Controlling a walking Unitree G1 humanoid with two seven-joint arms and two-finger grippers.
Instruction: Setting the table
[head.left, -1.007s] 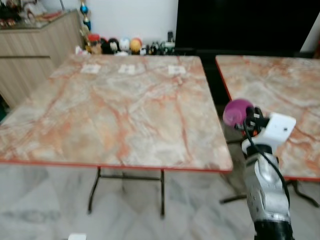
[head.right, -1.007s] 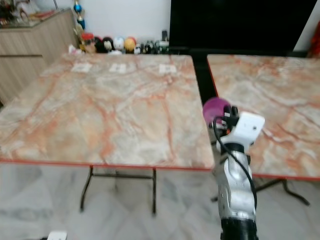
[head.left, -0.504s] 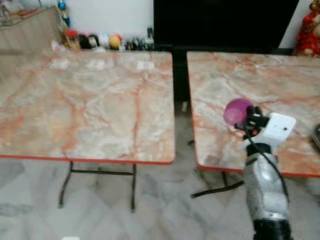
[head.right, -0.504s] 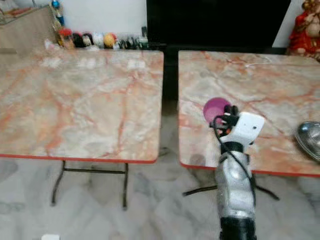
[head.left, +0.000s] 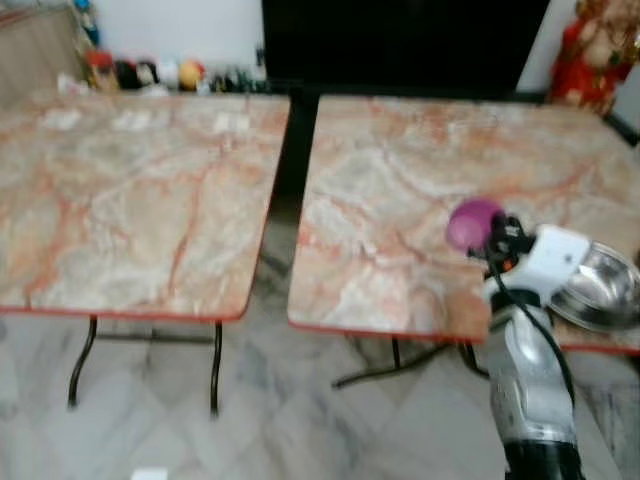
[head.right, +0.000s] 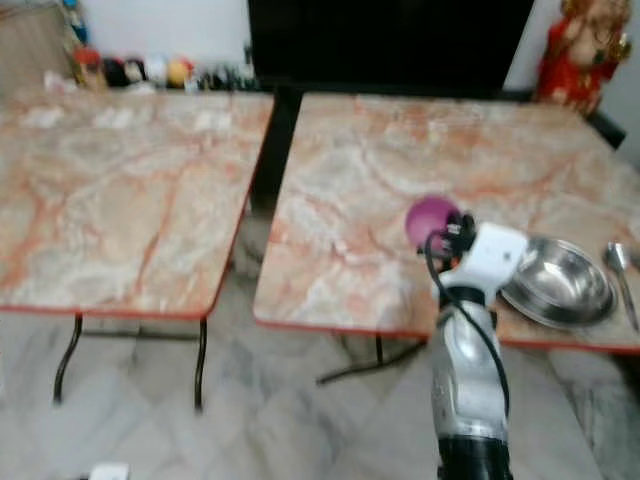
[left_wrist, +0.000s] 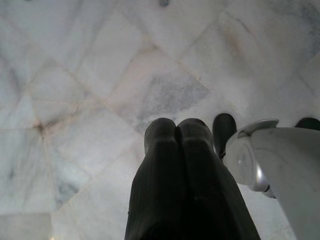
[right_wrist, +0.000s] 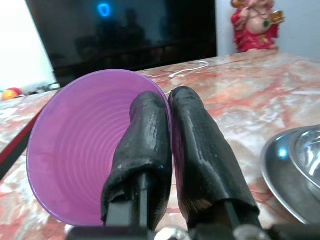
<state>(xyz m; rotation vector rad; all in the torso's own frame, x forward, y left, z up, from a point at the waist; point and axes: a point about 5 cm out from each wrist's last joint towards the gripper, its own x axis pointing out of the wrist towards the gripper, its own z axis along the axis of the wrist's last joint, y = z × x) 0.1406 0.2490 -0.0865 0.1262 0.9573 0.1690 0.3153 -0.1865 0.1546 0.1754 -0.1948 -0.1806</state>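
In the left eye view, the right gripper (head.left: 487, 232) is raised in front of the robot, above the near edge of the right-hand table (head.left: 400, 200), with a purple cup (head.left: 473, 223) carried at its tip. Just beyond the claw, toward the robot's right, a steel plate (head.left: 598, 290) lies on that table. A second table (head.left: 130, 190) stands close beside it, across a narrow gap, off to the claw's left.

The right eye view adds a spoon (head.right: 621, 270) lying just past the plate, on the side away from the claw.

The left wrist view has the left gripper (left_wrist: 176, 131) hanging idle over the marble floor (left_wrist: 90, 75), its fingers pressed together on nothing.

In the right wrist view, the fingers (right_wrist: 200, 145) pinch the cup's rim, one finger inside the bowl and one outside, so the cup lies on its side with its mouth toward the camera.

This looks like the carry stage. The next move probably calls for turning the cup upright, lowering it onto bare tabletop near the plate, then releasing.
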